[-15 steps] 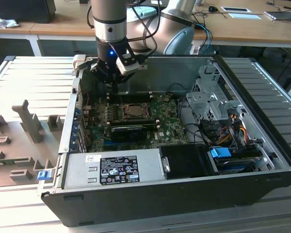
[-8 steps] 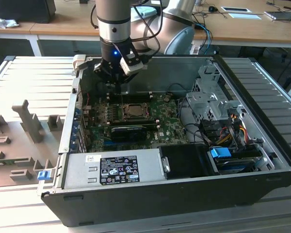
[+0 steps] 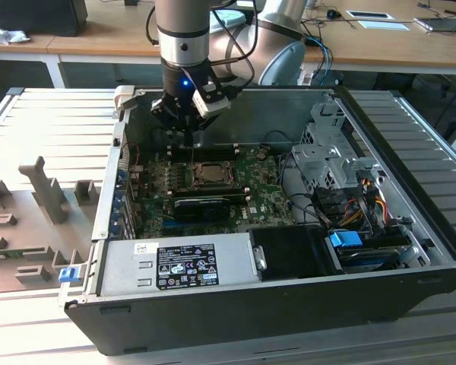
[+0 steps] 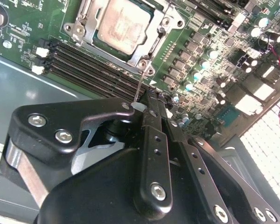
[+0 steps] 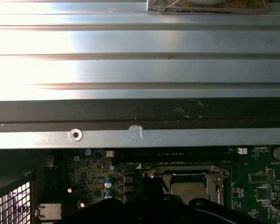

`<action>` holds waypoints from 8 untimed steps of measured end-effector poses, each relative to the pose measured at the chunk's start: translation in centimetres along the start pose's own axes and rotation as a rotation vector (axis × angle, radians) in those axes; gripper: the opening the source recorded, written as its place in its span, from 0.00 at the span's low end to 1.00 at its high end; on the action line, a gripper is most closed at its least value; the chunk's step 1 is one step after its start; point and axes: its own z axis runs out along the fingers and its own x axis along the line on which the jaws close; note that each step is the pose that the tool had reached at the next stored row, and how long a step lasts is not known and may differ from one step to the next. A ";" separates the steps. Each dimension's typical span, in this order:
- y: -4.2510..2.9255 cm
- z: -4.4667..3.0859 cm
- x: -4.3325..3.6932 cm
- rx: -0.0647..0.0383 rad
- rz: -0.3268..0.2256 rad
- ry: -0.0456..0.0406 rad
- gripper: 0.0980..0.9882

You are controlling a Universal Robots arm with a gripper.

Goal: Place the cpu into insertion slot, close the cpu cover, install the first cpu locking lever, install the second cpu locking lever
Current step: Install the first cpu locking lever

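Observation:
The cpu (image 4: 123, 23) lies flat in the insertion slot (image 4: 77, 29), its dull silver top showing through the window of the cpu cover (image 4: 153, 39), which is down around it. A thin wire locking lever (image 4: 139, 84) runs from the socket's corner to my gripper (image 4: 151, 99), whose black fingers are shut beside its end. In the exterior view my gripper (image 3: 184, 141) hangs at the back edge of the motherboard, just behind the cpu (image 3: 207, 173). In the first wrist view the cpu (image 5: 189, 189) and cover (image 5: 186, 173) sit just beyond the gripper body.
Black memory slots (image 4: 93, 70) run beside the socket. A long black card (image 3: 201, 207) lies in front of it. A power supply (image 3: 175, 262), a drive cage (image 3: 327, 160) and cables (image 3: 361, 209) crowd the case. The metal case wall (image 5: 140, 70) stands close behind.

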 end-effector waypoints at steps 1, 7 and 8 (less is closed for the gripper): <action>0.00 0.00 -0.07 0.000 0.000 0.0000 0.01; 0.00 0.01 -0.65 0.000 0.000 0.0000 0.01; 0.01 0.01 -0.72 0.000 0.000 0.0000 0.01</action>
